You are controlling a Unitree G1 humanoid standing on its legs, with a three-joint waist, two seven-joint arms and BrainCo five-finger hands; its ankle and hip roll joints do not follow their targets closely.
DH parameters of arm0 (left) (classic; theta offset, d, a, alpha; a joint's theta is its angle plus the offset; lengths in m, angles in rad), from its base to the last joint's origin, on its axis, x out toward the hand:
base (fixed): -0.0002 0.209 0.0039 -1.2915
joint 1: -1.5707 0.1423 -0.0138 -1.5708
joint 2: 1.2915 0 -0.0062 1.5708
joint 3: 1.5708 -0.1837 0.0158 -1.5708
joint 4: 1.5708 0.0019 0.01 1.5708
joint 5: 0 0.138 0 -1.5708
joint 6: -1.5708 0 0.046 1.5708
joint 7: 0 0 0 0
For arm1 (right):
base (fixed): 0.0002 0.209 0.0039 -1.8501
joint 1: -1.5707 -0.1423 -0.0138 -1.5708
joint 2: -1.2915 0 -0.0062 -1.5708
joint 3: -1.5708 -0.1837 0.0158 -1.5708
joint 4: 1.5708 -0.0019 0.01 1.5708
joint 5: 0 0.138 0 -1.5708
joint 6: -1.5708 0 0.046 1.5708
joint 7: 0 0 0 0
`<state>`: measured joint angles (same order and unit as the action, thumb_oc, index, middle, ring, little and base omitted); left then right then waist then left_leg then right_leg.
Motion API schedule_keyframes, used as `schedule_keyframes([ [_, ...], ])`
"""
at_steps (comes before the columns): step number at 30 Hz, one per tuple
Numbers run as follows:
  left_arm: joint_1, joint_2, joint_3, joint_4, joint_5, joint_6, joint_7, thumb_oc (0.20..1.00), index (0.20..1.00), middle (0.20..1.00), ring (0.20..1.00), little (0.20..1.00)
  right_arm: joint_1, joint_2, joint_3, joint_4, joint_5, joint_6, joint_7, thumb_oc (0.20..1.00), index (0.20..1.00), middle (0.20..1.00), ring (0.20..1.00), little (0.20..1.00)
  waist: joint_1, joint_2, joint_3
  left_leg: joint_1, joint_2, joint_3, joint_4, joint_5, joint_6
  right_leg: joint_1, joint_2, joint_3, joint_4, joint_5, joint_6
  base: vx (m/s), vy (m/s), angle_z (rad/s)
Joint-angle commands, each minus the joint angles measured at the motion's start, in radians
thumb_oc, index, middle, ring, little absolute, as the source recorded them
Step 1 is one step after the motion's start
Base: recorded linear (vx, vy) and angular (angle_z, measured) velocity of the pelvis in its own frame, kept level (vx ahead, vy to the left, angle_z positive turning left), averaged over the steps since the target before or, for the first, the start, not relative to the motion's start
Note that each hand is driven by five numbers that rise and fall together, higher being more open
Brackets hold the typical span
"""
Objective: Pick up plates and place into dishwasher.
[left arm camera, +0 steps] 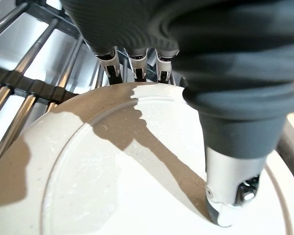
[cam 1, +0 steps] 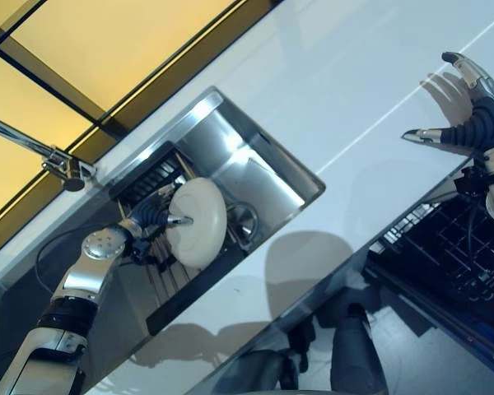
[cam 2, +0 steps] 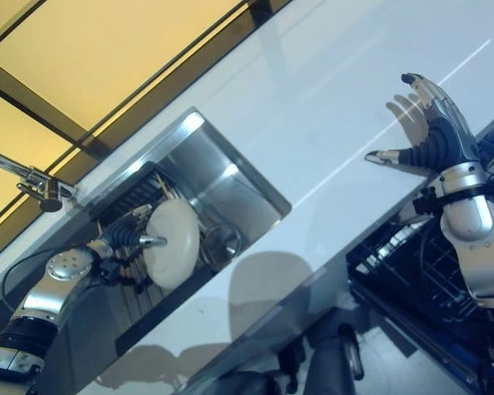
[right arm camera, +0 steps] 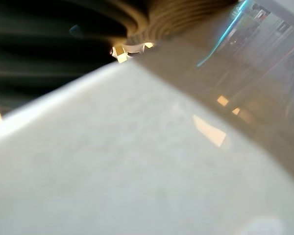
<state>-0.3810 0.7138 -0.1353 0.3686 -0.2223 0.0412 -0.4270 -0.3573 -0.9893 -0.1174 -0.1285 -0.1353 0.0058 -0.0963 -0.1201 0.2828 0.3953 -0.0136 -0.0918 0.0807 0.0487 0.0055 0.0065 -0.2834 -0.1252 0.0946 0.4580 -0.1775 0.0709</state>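
A white plate (cam 1: 199,222) stands on edge inside the steel sink (cam 1: 267,177), over a dark wire rack (left arm camera: 29,58). My left hand (cam 1: 152,216) reaches into the sink and is open at the plate. Its thumb (left arm camera: 232,191) presses the plate's face (left arm camera: 112,186) and its fingers (left arm camera: 137,63) reach straight past the rim. My right hand (cam 2: 436,144) hovers open above the white counter (cam 1: 354,90) at the right, fingers spread, holding nothing. Below it is the open dishwasher's dark rack (cam 2: 420,263).
A chrome faucet (cam 1: 62,164) juts over the sink's left end. A round drain strainer (cam 1: 245,220) lies in the sink beside the plate. The counter's front edge runs diagonally between the sink and the dishwasher. The right wrist view looks closely along the white counter surface (right arm camera: 137,161).
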Motion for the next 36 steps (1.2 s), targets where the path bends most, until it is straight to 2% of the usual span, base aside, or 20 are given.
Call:
schedule_keyframes([
  [1, -0.014, -0.012, -0.17, -0.061, -0.088, 0.053, -0.398, 1.0, 1.0, 1.0, 1.0, 1.0, 0.008, -0.039, -0.017, -0.042, 0.002, -0.011, -0.002, 1.0, 1.0, 1.0, 1.0, 1.0, -0.036, -0.034, -0.053, -0.072, -0.048, -0.021, 0.107, -0.073, 0.018, 0.032, -0.069, -0.052, -0.09, 0.068, 0.025, 0.0, 0.0, 0.0],
  [3, -0.031, -0.022, -0.214, -0.066, -0.162, 0.069, -0.487, 1.0, 1.0, 1.0, 1.0, 1.0, -0.013, -0.039, 0.011, -0.032, -0.004, -0.016, -0.005, 1.0, 1.0, 1.0, 1.0, 1.0, -0.046, -0.029, -0.049, -0.068, -0.048, -0.016, 0.105, -0.075, 0.018, 0.034, -0.065, -0.044, -0.095, 0.07, 0.024, 0.0, 0.016, 0.0],
  [7, -0.057, -0.042, -0.273, -0.07, -0.303, 0.087, -0.541, 1.0, 1.0, 1.0, 1.0, 1.0, -0.045, -0.039, 0.056, -0.01, -0.007, -0.024, -0.025, 1.0, 1.0, 1.0, 1.0, 1.0, -0.058, -0.027, -0.048, -0.061, -0.048, -0.009, 0.1, -0.081, 0.02, 0.037, -0.059, -0.034, -0.101, 0.068, 0.025, 0.0, 0.008, 0.0],
  [9, -0.052, -0.059, -0.28, -0.083, -0.355, 0.093, -0.564, 0.84, 0.84, 0.84, 0.84, 0.84, -0.037, -0.03, 0.058, -0.006, -0.014, -0.032, -0.028, 1.0, 1.0, 1.0, 1.0, 1.0, -0.062, -0.028, -0.05, -0.057, -0.048, -0.008, 0.099, -0.082, 0.02, 0.04, -0.057, -0.03, -0.1, 0.068, 0.025, 0.0, 0.0, 0.0],
  [10, -0.046, -0.066, -0.277, -0.096, -0.375, 0.103, -0.566, 0.256, 0.256, 0.256, 0.256, 0.256, -0.031, -0.026, 0.055, -0.006, -0.017, -0.037, -0.027, 1.0, 1.0, 1.0, 1.0, 1.0, -0.061, -0.028, -0.053, -0.055, -0.048, -0.01, 0.098, -0.083, 0.021, 0.043, -0.055, -0.029, -0.102, 0.068, 0.025, 0.0, 0.0, 0.0],
  [11, -0.043, -0.07, -0.273, -0.105, -0.385, 0.113, -0.567, 0.2, 0.2, 0.2, 0.2, 0.2, -0.025, -0.024, 0.052, -0.005, -0.019, -0.04, -0.027, 1.0, 1.0, 1.0, 1.0, 1.0, -0.061, -0.028, -0.054, -0.052, -0.049, -0.011, 0.096, -0.084, 0.021, 0.046, -0.055, -0.029, -0.103, 0.067, 0.026, 0.04, -0.001, 0.0],
  [17, -0.014, -0.091, -0.249, -0.125, -0.446, 0.122, -0.611, 0.2, 0.2, 0.2, 0.2, 0.2, 0.007, -0.022, 0.034, -0.004, -0.017, -0.048, -0.01, 1.0, 1.0, 1.0, 1.0, 1.0, -0.06, -0.024, -0.072, -0.027, -0.051, -0.018, 0.085, -0.087, 0.023, 0.072, -0.059, -0.031, -0.109, 0.061, 0.026, 0.05, 0.005, 0.01],
  [36, 0.092, -0.095, -0.174, -0.111, -0.386, 0.122, -0.602, 0.2, 0.2, 0.2, 0.2, 0.2, 0.12, 0.001, -0.041, -0.008, -0.024, -0.087, 0.033, 1.0, 1.0, 1.0, 1.0, 1.0, -0.037, -0.02, -0.133, 0.036, -0.052, -0.054, 0.062, -0.095, 0.024, 0.154, -0.068, -0.065, -0.131, 0.037, 0.031, 0.03, -0.002, 0.05],
])
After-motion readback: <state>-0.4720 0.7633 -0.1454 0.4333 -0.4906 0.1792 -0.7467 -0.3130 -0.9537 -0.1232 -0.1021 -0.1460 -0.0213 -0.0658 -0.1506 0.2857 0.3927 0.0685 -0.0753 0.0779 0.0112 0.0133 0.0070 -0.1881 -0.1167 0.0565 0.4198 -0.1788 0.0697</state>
